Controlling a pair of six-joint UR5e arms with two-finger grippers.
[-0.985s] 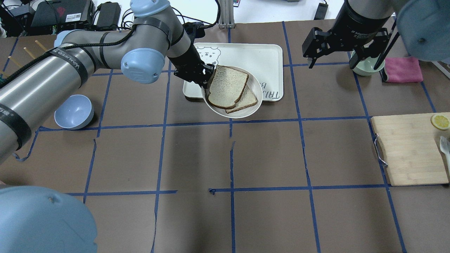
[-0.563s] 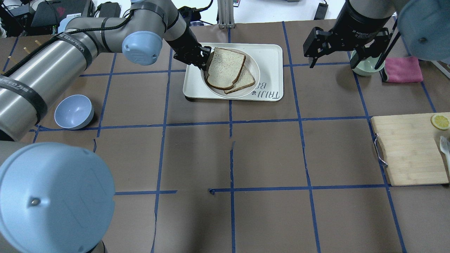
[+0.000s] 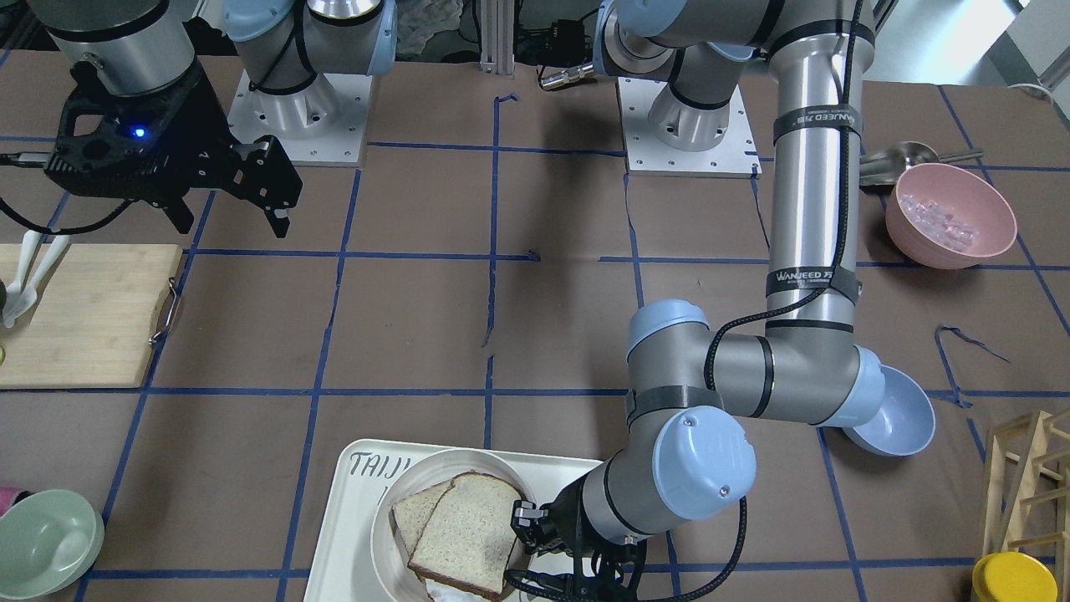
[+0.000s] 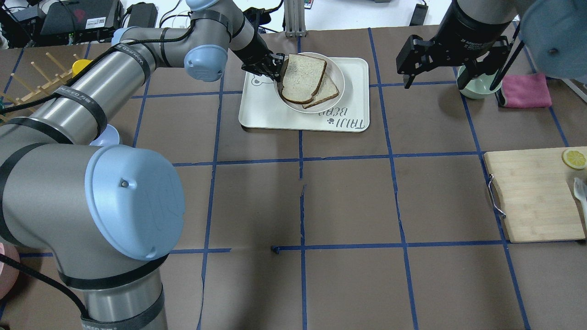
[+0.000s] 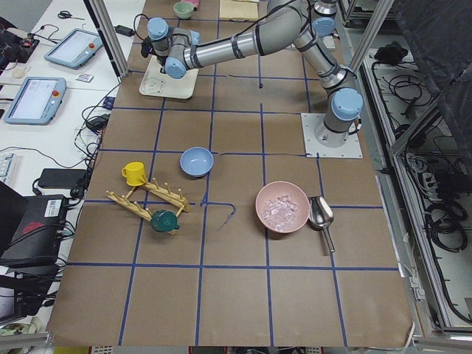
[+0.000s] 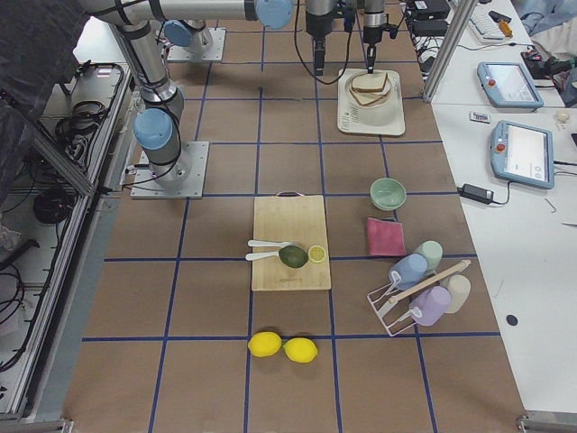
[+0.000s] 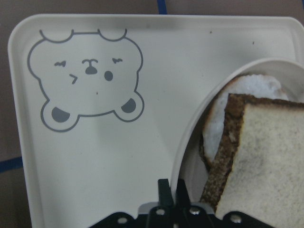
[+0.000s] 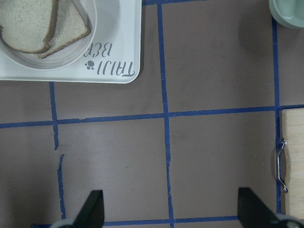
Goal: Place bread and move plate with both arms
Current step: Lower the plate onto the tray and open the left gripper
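Note:
The round white plate point(image 4: 336, 68) sits over the far half of the "TAIJI BEAR" tray point(image 4: 353, 91). It carries the dark-crusted bread point(image 4: 302, 77) on top of a paler slice point(image 4: 326, 93). My left gripper point(image 4: 278, 68) is shut on the plate's left rim. The left wrist view shows its fingertips point(image 7: 172, 187) pinching that rim point(image 7: 190, 137) beside the bread point(image 7: 266, 161). I cannot tell whether the plate rests on the tray. My right gripper point(image 4: 448, 81) is open and empty, hovering right of the tray. It also shows in the right wrist view point(image 8: 173, 206).
A pale green bowl point(image 4: 474, 88) and a pink cloth point(image 4: 525, 90) lie under and beside the right arm. A wooden cutting board point(image 4: 534, 197) with a lemon slice point(image 4: 573, 158) is at the right. A blue bowl point(image 3: 894, 418) and a wooden rack point(image 4: 27, 85) are at the left.
My left gripper has carried the plate with the bread from the tray's near edge away from me, to over the tray's far half. The right arm has not moved.

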